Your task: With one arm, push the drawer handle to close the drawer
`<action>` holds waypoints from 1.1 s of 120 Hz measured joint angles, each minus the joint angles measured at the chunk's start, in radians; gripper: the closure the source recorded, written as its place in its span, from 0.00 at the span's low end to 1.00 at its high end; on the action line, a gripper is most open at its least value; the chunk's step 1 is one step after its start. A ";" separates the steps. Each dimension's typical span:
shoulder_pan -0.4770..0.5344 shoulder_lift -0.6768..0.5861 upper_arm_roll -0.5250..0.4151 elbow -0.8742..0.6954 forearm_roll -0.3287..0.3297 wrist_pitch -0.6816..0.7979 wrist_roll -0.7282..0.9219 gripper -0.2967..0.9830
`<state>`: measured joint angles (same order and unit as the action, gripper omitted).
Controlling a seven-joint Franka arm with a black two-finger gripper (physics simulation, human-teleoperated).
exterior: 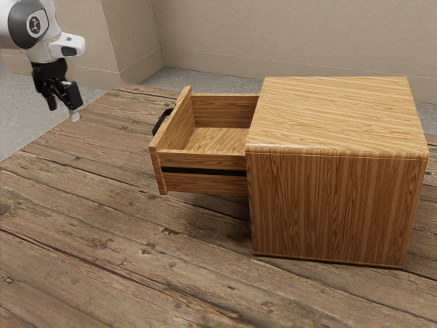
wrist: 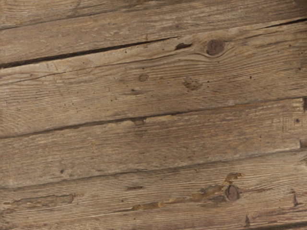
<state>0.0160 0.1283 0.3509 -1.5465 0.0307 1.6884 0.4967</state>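
While the fingers [exterior: 72, 97] seem spread, the drawer handle [exterior: 159, 124] sits apart, toward the exterior view's right.

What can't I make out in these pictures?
Handle: partly hidden behind the drawer front, exterior view.
Near strip of the drawer floor: hidden by the drawer's side wall, exterior view.
Upper arm: cut off by the exterior view's edges.
Far side of the cabinet: hidden by its own body, exterior view.
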 joint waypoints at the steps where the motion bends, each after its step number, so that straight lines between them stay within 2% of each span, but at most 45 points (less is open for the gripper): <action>1: 0.004 0.005 0.000 0.000 -0.001 0.004 0.006 0.23; 26: -0.002 0.068 -0.062 0.001 -0.012 0.122 0.194 0.26; 44: 0.001 0.015 -0.097 -0.071 -0.014 0.172 0.354 0.28; 57: 0.002 -0.028 -0.122 -0.132 -0.015 0.213 0.459 0.38; 78: 0.006 0.000 -0.161 -0.125 -0.033 0.287 0.603 0.53; 104: 0.001 0.020 -0.203 -0.111 -0.056 0.321 0.737 0.63; 132: -0.001 0.024 -0.248 -0.114 -0.089 0.306 0.847 0.68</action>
<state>0.0152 0.1527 0.1030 -1.6601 -0.0581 1.9944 1.3433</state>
